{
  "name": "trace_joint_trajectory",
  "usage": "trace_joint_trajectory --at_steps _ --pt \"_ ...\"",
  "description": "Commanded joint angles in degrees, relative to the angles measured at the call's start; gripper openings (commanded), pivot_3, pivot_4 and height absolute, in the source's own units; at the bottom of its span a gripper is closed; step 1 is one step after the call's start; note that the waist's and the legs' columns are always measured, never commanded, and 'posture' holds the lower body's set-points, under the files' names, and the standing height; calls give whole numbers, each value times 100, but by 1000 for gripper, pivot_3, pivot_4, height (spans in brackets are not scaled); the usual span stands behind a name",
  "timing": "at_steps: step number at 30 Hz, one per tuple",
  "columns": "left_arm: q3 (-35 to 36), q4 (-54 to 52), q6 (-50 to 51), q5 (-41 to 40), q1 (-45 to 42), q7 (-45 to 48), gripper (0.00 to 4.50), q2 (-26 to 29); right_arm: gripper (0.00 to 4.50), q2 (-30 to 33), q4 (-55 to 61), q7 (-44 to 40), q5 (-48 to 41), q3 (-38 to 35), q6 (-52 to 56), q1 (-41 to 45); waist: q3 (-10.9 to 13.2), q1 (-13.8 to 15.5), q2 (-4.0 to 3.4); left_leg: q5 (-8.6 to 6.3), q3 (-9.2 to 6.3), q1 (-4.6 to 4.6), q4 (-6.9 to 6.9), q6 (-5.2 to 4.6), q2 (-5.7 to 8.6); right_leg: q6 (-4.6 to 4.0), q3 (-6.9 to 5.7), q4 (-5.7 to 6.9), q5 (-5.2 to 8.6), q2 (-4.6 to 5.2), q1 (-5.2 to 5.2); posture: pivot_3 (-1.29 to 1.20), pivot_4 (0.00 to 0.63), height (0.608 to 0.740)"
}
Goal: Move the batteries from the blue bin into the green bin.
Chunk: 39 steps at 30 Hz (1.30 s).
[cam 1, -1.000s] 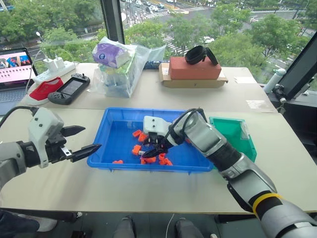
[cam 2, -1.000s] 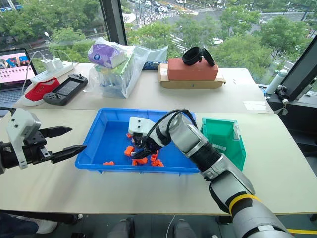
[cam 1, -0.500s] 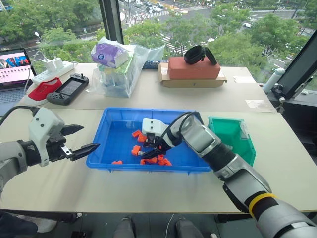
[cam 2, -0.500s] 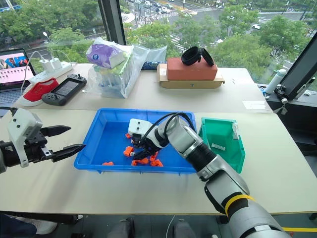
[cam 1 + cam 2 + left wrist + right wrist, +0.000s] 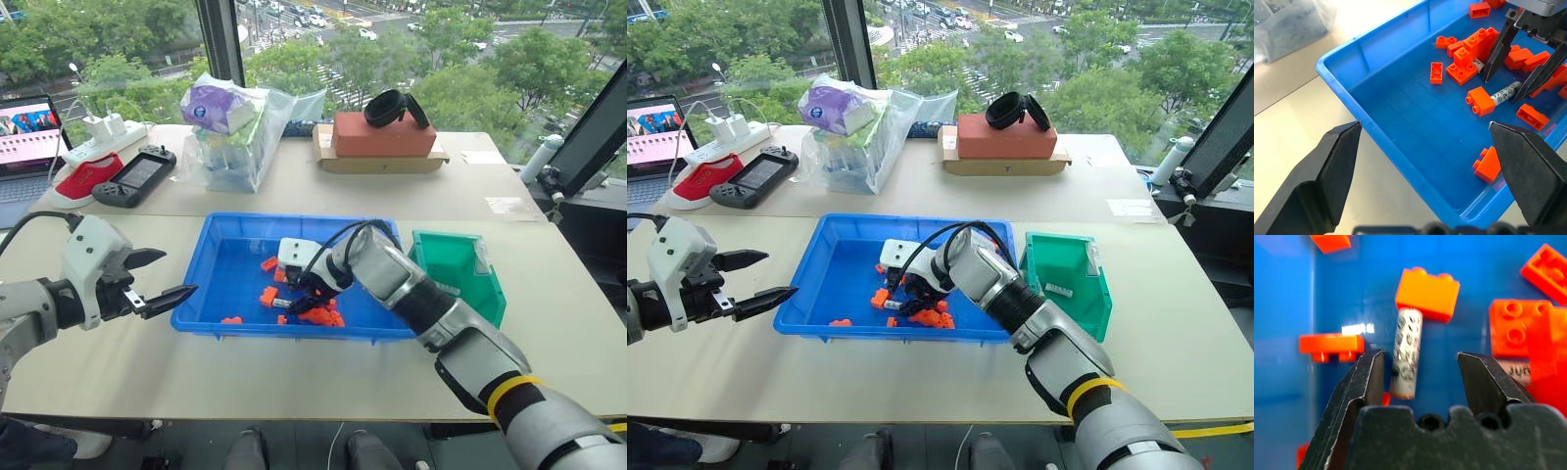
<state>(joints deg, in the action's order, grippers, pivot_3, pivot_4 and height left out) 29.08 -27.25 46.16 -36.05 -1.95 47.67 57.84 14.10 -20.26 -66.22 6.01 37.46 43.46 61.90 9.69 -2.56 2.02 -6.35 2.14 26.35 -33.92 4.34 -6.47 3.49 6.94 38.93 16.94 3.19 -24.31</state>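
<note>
So the right gripper is down inside the blue bin, jaws spread and straddling one of the batteries, nothing pinched yet. In the right wrist view that battery lies between the two fingers, closer to one finger than the other, with a clear gap on the wider side. Its long axis runs pretty much along the direction the fingers point, so the jaws would close across its thin width, which I'd say is the orientation you want. It lies flat on the bin floor with one end just beside an orange block, and more orange blocks are scattered around it, so the risk I see is a fingertip catching a block instead of the battery. From the left wrist view you can see the same battery lying between the right gripper's fingertips, near the middle of the bin. The left gripper hangs spread wide over the table just left of the bin's left edge, holding nothing, and it's clearly the farther one. The green bin sits just right of the blue bin, on the right arm's side. My guess: close, lift, swing right.
</note>
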Motion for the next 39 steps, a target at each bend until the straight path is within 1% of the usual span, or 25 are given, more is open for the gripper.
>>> trace_joint_trajectory --at_steps 1,5,8,9,10,13,16,19,21,23,24,25,27,29,32,34,37,39 --pt "29 -139 -175 59 -39 -73 4500 -35 2782 -13 158 -50 62 81 208 50 0 3 0 0 0 0 0 0 0 0 0 0 0 0 0 0 150 735" --pt "-3 -137 -187 71 -59 -97 4500 -61 1769 63 294 -128 78 130 193 41 0 3 0 0 0 0 0 0 0 0 0 0 0 0 0 0 150 735" --pt "-30 -112 -202 78 -80 -108 4500 -65 702 119 453 -172 64 128 196 10 0 4 0 0 0 0 0 0 0 0 0 0 0 0 -1 0 150 735" --pt "-32 -108 -207 79 -79 -108 4500 -66 423 140 529 -196 43 121 203 -5 0 5 0 0 0 0 0 0 0 0 0 0 0 0 0 0 150 735" --pt "-41 -100 -213 70 -89 -105 4500 -68 254 161 655 -260 -36 84 272 -29 0 4 0 0 0 0 0 0 0 0 0 0 0 0 -1 0 150 735" --pt "-49 -94 -223 -101 -282 -156 4500 -166 255 331 1218 -440 -293 -64 626 -130 0 22 0 0 0 0 0 0 0 0 0 -1 0 0 0 0 150 735" --pt "-121 -176 -10 -445 -530 -95 4500 -186 255 745 1828 -649 -854 -796 1163 -96 2 47 1 0 0 5 -1 0 0 0 0 -1 0 0 -2 0 150 735" --pt "-282 -195 107 -659 -701 -42 4500 -154 255 1472 2264 -779 -1260 -1575 1225 -39 1 83 2 0 0 6 -2 0 0 1 -1 -6 0 2 0 0 150 735" --pt "-434 -177 130 -741 -844 -25 4500 -157 255 1851 2386 -722 -1563 -2174 1501 50 2 128 2 -1 0 5 -1 0 0 1 -2 -8 1 2 2 0 150 735" --pt "-722 -140 130 -788 -1045 70 4500 -136 255 2450 2157 -573 -1643 -2802 1535 142 2 160 3 -1 0 5 0 0 0 1 -1 -10 1 1 1 0 150 735" --pt "-810 -124 133 -800 -1109 103 4500 -124 255 2654 2076 -516 -1654 -2945 1515 155 3 169 3 -1 0 5 1 0 0 1 -1 -11 1 1 0 0 150 735" --pt "-937 -48 116 -793 -1256 154 4500 -125 255 3009 1851 -416 -1528 -3038 1375 117 2 167 3 -1 1 5 2 0 1 1 1 -14 1 2 0 0 150 735" --pt "-1137 145 60 -746 -1553 209 4500 -168 255 3577 1470 -162 -1253 -3060 1177 5 2 180 3 -2 0 5 3 -1 1 1 -1 -23 2 2 4 0 150 735" --pt "-1251 272 18 -698 -1709 254 4500 -190 255 3873 1295 -8 -1142 -3021 1055 -65 2 183 4 -2 1 5 3 -3 1 1 0 -31 2 2 6 0 150 735" --pt "-1581 542 -123 -546 -2029 414 4500 -221 255 4363 1463 -6 -1107 -2980 1133 -516 2 137 3 -4 2 5 6 -7 1 1 7 -34 2 1 3 0 150 735" --pt "-1743 680 -230 -456 -2171 511 4500 -236 255 4497 1663 22 -1133 -2914 1235 -847 3 129 3 -5 1 4 8 -7 1 2 6 -34 2 0 4 0 150 735" --pt "-1901 900 -435 -273 -2337 633 4500 -263 255 4619 1865 -65 -1127 -2681 1118 -1339 3 103 2 -5 1 4 6 -8 1 2 9 -34 2 0 4 0 150 735" --pt "-1956 1005 -508 -211 -2411 699 4500 -274 255 4696 1868 -55 -1040 -2540 1020 -1518 3 104 2 -4 1 4 2 -8 1 3 9 -32 2 0 6 0 150 735"
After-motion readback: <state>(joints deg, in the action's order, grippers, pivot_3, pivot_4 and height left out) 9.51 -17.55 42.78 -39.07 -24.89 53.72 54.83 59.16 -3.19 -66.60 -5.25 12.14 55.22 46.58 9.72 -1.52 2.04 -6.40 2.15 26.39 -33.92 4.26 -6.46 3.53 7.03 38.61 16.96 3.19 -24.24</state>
